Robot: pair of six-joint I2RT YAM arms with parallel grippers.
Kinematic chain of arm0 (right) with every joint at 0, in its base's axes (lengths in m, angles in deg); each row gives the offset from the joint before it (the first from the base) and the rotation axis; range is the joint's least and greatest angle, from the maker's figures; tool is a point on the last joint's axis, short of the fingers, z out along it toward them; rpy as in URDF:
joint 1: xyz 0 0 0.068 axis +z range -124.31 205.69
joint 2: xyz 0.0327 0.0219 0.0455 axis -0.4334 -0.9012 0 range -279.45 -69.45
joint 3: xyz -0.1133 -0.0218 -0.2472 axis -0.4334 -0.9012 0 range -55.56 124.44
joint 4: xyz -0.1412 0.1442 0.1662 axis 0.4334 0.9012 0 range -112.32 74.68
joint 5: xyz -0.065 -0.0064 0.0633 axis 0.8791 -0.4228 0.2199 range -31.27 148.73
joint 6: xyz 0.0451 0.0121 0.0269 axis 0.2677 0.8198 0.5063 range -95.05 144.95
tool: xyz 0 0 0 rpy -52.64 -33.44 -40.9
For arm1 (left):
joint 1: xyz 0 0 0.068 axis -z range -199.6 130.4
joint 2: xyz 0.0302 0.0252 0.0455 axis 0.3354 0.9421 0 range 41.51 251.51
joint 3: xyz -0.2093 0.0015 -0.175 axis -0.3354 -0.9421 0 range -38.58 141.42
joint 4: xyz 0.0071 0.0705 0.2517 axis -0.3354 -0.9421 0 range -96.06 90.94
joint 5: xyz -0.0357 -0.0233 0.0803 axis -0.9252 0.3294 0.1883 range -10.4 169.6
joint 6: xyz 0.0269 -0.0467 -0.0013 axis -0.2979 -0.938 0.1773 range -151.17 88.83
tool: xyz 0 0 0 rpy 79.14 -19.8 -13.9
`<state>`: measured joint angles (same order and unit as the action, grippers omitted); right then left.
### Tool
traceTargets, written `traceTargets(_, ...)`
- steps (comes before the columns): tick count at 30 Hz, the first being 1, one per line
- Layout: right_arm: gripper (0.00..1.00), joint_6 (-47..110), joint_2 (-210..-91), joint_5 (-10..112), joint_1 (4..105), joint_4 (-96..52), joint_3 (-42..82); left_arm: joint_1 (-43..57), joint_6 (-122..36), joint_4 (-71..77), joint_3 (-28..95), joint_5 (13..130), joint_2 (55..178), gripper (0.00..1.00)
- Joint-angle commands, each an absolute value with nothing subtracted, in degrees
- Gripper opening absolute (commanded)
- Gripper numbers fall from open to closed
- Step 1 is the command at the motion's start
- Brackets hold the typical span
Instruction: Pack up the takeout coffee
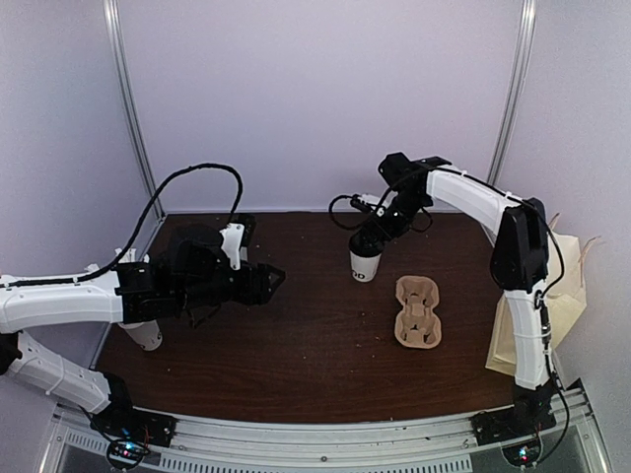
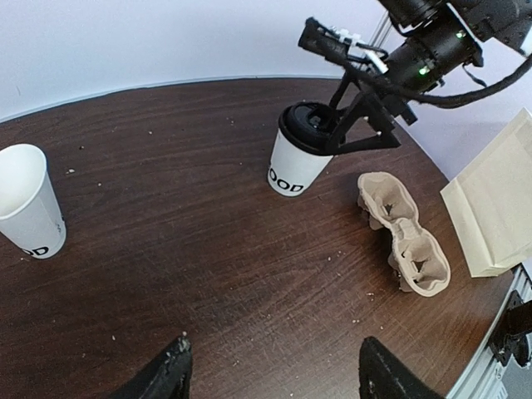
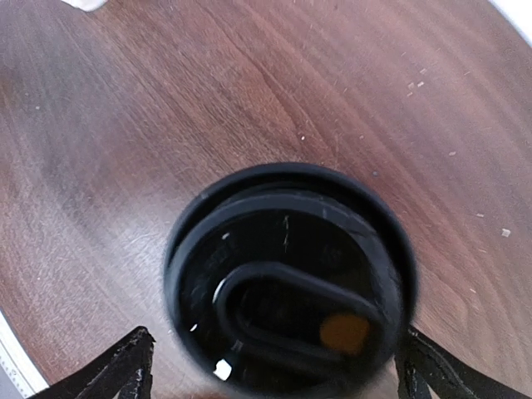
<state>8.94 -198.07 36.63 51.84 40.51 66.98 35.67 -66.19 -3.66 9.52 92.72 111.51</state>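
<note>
The takeout coffee (image 1: 366,264) is a white paper cup with dark print and a black lid, standing on the brown table's far middle. It also shows in the left wrist view (image 2: 295,166). In the right wrist view its lid (image 3: 287,274) fills the frame from above. My right gripper (image 1: 372,236) hangs right over the cup, open, with a finger on either side of the lid (image 3: 278,376). My left gripper (image 2: 270,366) is open and empty, well above the bare table left of the middle (image 1: 271,281).
A brown pulp cup carrier (image 1: 416,310) lies right of the coffee and shows in the left wrist view (image 2: 405,233). A tan paper bag (image 1: 552,296) stands at the right edge. An open white cup (image 2: 29,204) stands at the left, under my left arm.
</note>
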Motion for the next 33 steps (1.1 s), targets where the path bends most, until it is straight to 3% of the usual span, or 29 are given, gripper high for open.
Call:
traceTargets(1,1.0,9.3,-188.4,39.7,51.6,42.2,66.7,35.4,-66.0,-2.4,10.1,92.0,111.7,0.7)
traceTargets(12,0.99,2.8,-158.7,43.9,49.7,39.6,44.5,35.5,-60.8,-3.7,13.9,85.3,116.8,0.68)
traceTargets(22,0.95,-0.3,-138.8,41.8,46.7,37.3,23.3,39.5,-63.8,-5.1,30.1,74.6,137.3,0.58)
traceTargets(28,0.93,-1.3,-138.5,40.0,45.6,38.6,21.7,43.7,-63.9,-12.4,47.5,73.4,154.8,0.53)
traceTargets(33,0.81,-3.5,-140.6,38.1,45.6,38.7,18.3,44.7,-64.6,-11.2,52.4,71.6,162.1,0.5)
